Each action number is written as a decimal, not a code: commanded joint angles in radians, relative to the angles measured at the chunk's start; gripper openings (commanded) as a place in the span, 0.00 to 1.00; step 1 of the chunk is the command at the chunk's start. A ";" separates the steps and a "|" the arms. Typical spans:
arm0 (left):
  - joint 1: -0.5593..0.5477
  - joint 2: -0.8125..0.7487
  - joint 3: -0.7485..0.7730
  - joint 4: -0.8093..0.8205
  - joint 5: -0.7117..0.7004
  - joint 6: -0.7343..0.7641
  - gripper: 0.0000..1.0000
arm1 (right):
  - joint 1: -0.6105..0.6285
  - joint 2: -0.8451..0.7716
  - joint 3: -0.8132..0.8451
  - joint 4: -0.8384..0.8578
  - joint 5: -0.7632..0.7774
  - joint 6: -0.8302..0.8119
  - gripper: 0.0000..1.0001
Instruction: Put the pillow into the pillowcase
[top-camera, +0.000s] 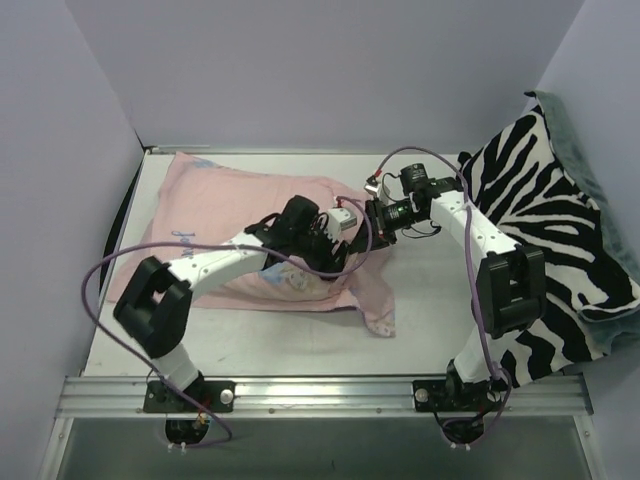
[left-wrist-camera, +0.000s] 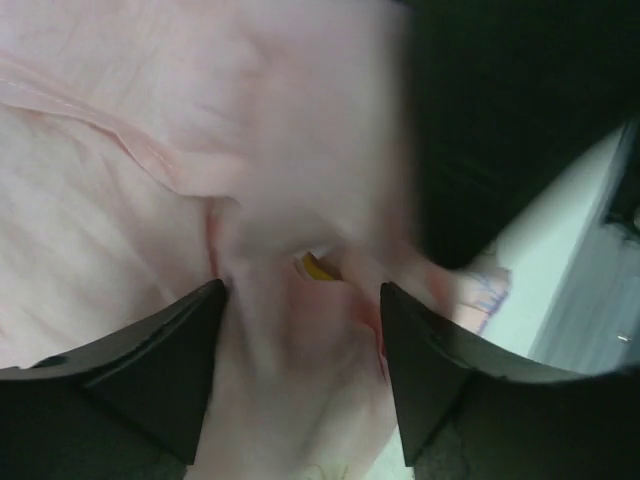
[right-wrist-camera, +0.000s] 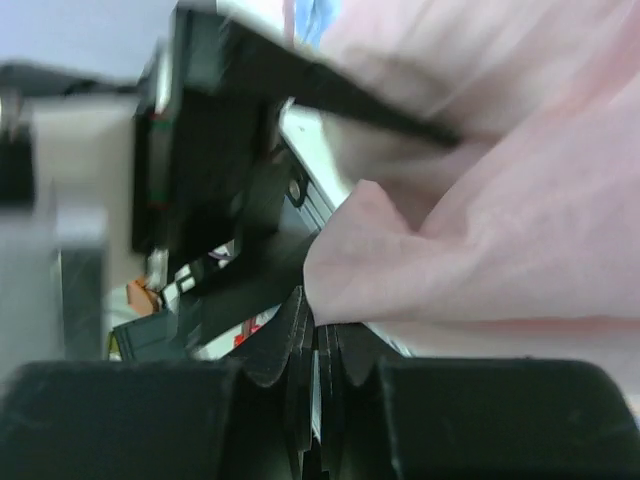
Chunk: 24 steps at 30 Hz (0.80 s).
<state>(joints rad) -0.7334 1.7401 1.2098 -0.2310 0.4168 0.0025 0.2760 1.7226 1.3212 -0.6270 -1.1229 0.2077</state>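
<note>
The pillowcase (top-camera: 230, 200) lies pale pink side out across the left and middle of the table (top-camera: 420, 320). It is bulged in the middle, with a flat flap trailing to the near right. The left arm reaches over it from the near left.

In the left wrist view the left claw (left-wrist-camera: 302, 295) stands open. Its two black fingers (left-wrist-camera: 170, 365) are well apart and point down onto the pink cloth. Rumpled fabric fills the gap between them but is not clamped. Just beyond the fingertips, in a small opening among the folds, shows a sliver of the pillow (left-wrist-camera: 318, 266): its yellow band. The rest of the pillow is covered by the case.

At the right edge of the case, the right claw (right-wrist-camera: 318, 340) comes in from the right. Its fingers (right-wrist-camera: 290, 350) are closed flat together with no gap. A pointed fold of pink cloth runs right down to their tips and looks pinched there. The left arm's black wrist sits close behind it.

Farther right, a zebra-striped blanket (top-camera: 540, 210) drapes over the table's right side, apart from the case.
</note>
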 joint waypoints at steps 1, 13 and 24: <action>0.012 -0.206 -0.010 -0.089 0.122 -0.009 0.73 | 0.002 0.046 0.134 -0.028 -0.041 0.027 0.00; 0.418 -0.465 0.024 -0.401 0.023 0.088 0.81 | 0.164 0.373 0.277 -0.051 0.177 -0.025 0.03; 0.955 -0.311 0.036 -0.623 0.036 0.359 0.88 | 0.085 0.182 0.279 -0.433 0.336 -0.413 0.92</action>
<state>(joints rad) 0.1173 1.3991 1.2179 -0.7395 0.4019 0.2161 0.4568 2.0907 1.6283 -0.8745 -0.8944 -0.0731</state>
